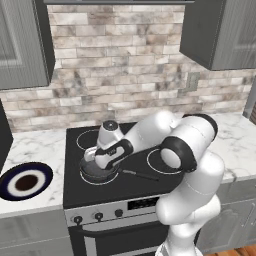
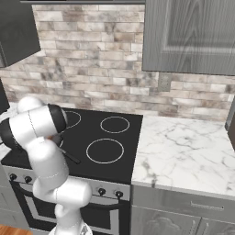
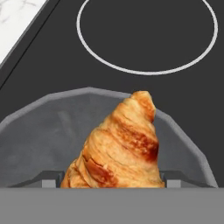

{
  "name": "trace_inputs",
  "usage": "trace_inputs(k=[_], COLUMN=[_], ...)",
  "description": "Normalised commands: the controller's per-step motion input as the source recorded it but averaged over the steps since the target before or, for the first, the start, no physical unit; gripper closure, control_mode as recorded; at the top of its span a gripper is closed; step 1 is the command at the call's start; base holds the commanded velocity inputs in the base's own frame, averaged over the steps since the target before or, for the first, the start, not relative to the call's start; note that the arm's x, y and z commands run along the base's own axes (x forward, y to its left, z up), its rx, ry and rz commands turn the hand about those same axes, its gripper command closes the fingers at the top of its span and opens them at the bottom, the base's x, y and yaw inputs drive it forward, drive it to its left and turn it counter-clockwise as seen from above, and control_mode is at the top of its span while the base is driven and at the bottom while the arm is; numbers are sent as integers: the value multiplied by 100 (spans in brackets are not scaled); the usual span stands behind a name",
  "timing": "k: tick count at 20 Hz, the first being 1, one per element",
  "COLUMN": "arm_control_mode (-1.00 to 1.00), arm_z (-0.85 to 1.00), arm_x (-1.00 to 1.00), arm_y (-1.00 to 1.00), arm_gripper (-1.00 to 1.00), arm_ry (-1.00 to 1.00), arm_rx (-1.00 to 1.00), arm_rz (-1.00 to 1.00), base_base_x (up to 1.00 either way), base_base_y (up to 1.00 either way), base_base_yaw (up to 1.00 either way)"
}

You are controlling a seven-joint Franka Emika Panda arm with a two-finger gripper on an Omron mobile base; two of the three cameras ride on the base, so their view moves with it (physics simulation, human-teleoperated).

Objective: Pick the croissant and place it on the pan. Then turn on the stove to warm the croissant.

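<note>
The golden-brown croissant [image 3: 120,144] sits between the two fingertips of my gripper [image 3: 112,179], which is shut on it, each tip against one side. Just beneath it lies the round dark grey pan [image 3: 43,131]. Whether the croissant touches the pan floor I cannot tell. In the left base view my gripper [image 1: 95,160] hangs low over the pan [image 1: 100,173] on the front left burner of the black stove [image 1: 135,187], and the pan's thin black handle [image 1: 141,175] points right. My arm hides most of the pan in the right base view, where the handle [image 2: 69,157] sticks out.
A dark blue white-ringed plate [image 1: 25,181] lies on the marble counter left of the stove. Small black knobs [image 1: 98,216] line the silver front panel. A wide marble counter [image 2: 183,151] extends right of the stove. Grey cabinets hang above a brick wall.
</note>
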Motion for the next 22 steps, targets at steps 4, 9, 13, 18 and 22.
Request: trace_inputs(k=[4, 9, 13, 18, 22], arm_control_mode=[-100, -100, -100, -100, -100], arm_z=[-11, -12, -19, -11, -7], arm_x=[9, 11, 25, 18, 3], arm_y=[7, 8, 16, 3, 1], arm_gripper=[100, 100, -100, -100, -100], arm_ry=[0, 0, 1, 0, 0], arm_rx=[0, 0, 0, 0, 0], arm_rz=[0, 0, 0, 0, 0], base_base_x=[0, 0, 0, 0, 0], base_base_y=[0, 0, 0, 0, 0], base_base_yaw=[0, 0, 0, 0, 0])
